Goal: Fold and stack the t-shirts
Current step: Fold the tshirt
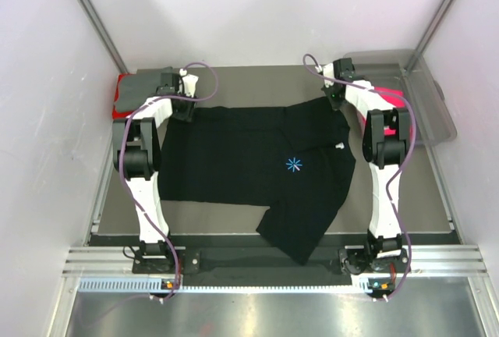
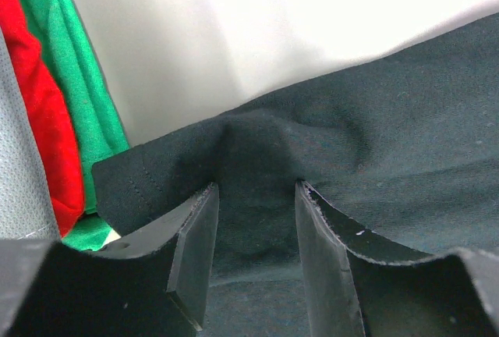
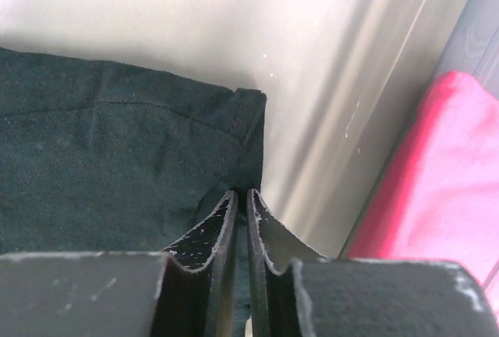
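A black t-shirt point(image 1: 249, 157) with a light-blue asterisk print point(image 1: 294, 164) lies spread across the table, one sleeve hanging toward the near edge. My left gripper point(image 1: 185, 107) is at its far left corner. In the left wrist view its fingers point(image 2: 257, 189) stand apart, astride a raised ridge of the black cloth point(image 2: 390, 118). My right gripper point(image 1: 335, 101) is at the far right corner. In the right wrist view its jaws point(image 3: 241, 193) are shut on the hemmed edge of the black cloth point(image 3: 93, 165).
A stack of folded t-shirts point(image 1: 132, 91) sits at the far left, showing grey point(image 2: 15, 181), red point(image 2: 39, 118) and green point(image 2: 70, 64) layers. A clear plastic bin point(image 1: 421, 79) at the far right holds a hot-pink t-shirt point(image 3: 437, 181). White walls enclose the table.
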### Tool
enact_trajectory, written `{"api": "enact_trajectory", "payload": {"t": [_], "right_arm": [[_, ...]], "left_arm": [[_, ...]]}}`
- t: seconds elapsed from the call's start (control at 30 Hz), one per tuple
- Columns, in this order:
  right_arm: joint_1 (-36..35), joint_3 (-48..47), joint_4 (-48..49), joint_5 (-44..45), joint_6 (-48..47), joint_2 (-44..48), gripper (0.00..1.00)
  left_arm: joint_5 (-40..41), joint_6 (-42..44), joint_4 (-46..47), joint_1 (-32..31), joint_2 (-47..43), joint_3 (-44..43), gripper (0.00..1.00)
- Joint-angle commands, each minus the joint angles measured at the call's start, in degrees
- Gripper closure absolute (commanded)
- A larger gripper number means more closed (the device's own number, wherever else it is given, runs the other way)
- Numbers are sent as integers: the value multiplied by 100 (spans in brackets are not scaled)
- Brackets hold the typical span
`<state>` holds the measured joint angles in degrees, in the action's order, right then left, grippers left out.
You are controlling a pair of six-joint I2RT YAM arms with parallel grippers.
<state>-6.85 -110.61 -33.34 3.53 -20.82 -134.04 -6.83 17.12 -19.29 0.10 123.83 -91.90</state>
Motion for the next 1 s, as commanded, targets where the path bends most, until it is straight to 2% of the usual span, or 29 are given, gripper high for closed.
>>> {"api": "enact_trajectory", "payload": {"t": [0.0, 0.07, 0.13, 0.37, 0.57, 0.97], "right_arm": [[158, -154, -427, 192, -10, -324, 92], [167, -198, -559, 139, -10, -386, 92], [158, -233, -603, 174, -45, -430, 98], [-18, 3, -148, 1771, -115, -430, 100], [-123, 39, -23, 2703, -133, -579, 100], [-264, 250, 188, 3118, -63, -501, 100]], "left_arm": [[6, -34, -5, 17, -245, 163, 51], [-11, -43, 4, 8, -272, 181, 51], [-3, -34, 4, 16, -289, 199, 51], [-64, -87, 22, 16, -298, 216, 51], [-73, -87, 57, 17, -360, 295, 51], [59, -139, 197, 16, -640, 515, 51]]}}
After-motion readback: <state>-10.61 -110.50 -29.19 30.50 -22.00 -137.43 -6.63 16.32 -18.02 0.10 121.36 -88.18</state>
